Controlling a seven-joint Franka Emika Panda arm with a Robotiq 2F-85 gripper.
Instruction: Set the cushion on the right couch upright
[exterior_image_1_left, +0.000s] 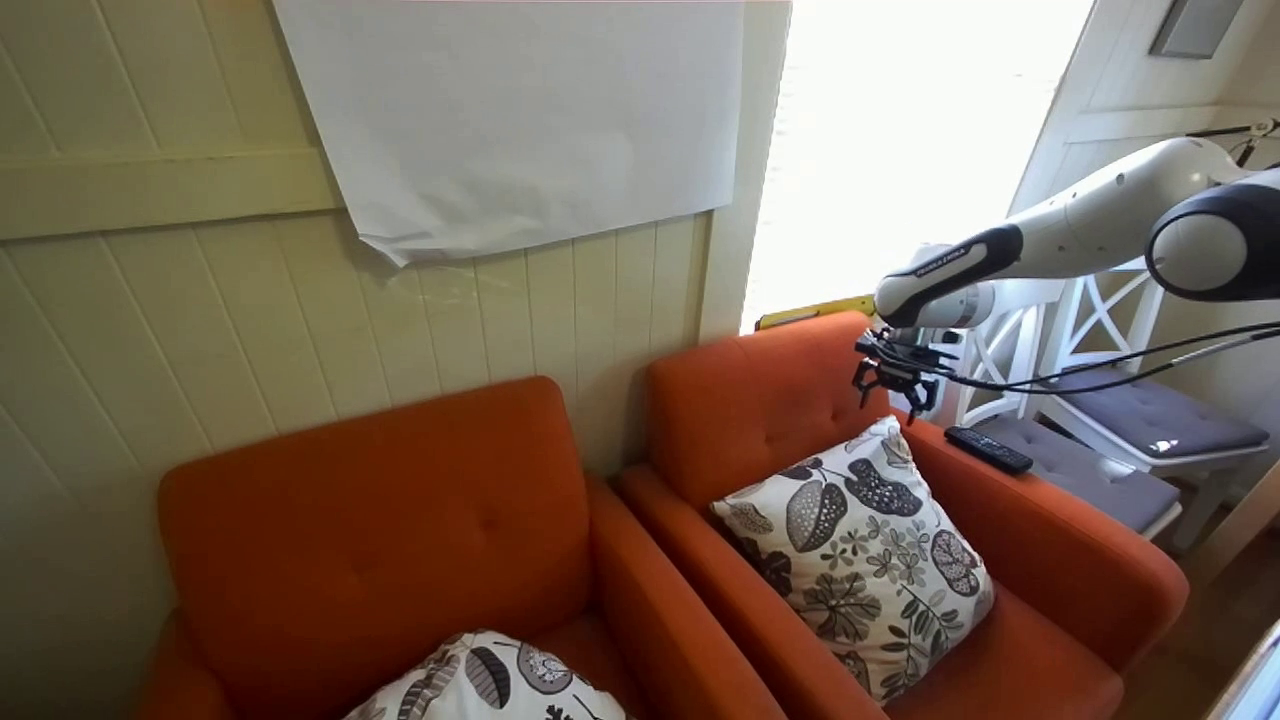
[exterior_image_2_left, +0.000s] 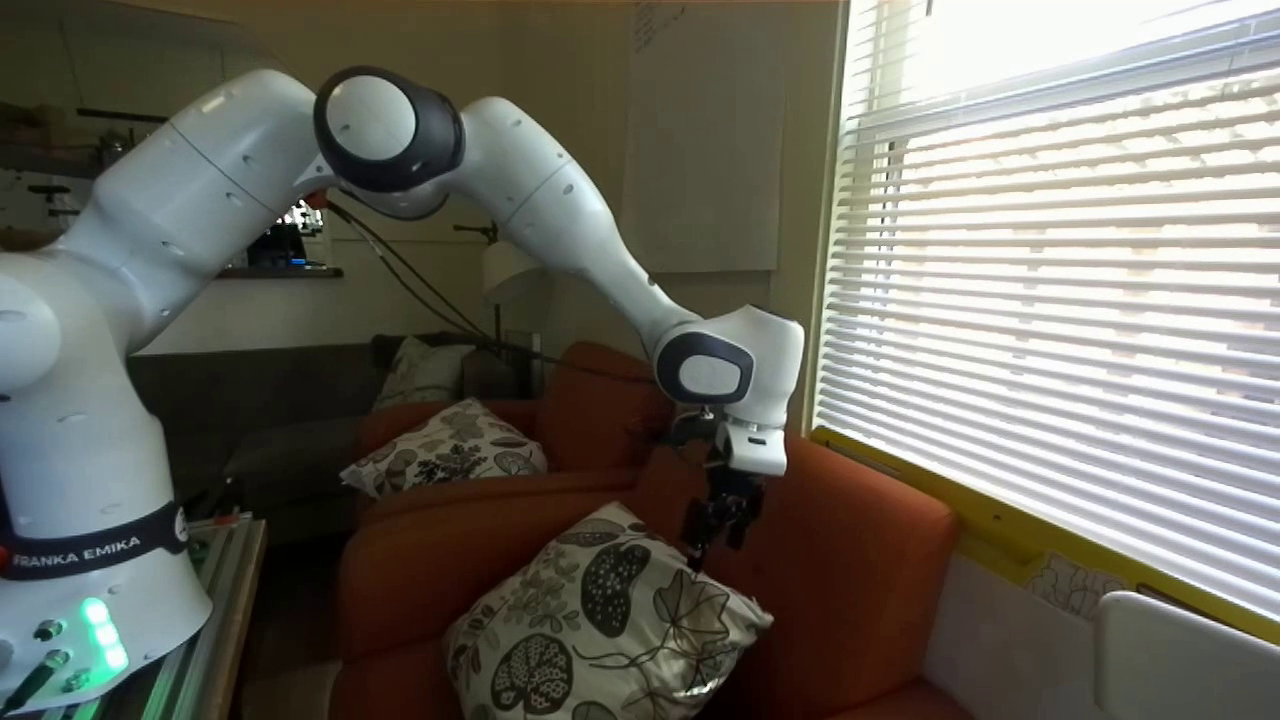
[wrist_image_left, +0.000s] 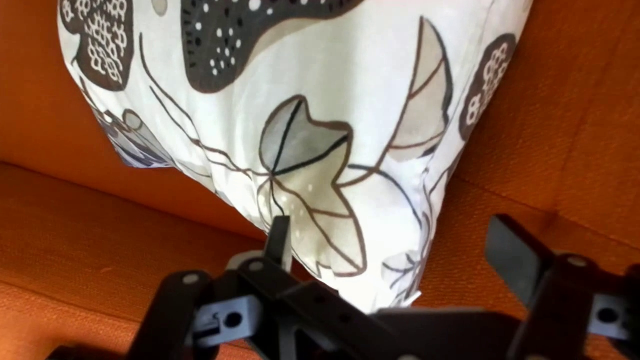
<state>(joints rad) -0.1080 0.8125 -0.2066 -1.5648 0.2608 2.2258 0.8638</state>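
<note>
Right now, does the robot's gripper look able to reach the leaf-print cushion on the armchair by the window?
Probably yes: in the wrist view the gripper is open, a corner of the cushion shows between its jaws, and nothing visible blocks the way.

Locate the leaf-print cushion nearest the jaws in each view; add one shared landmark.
In an exterior view: cushion, lower half, right of centre.
In an exterior view: cushion, bottom middle, cut off below.
Wrist view: cushion, top middle, cut off above, one corner pointing down.
Shared landmark: the orange armchair it rests on, in all three views.
</note>
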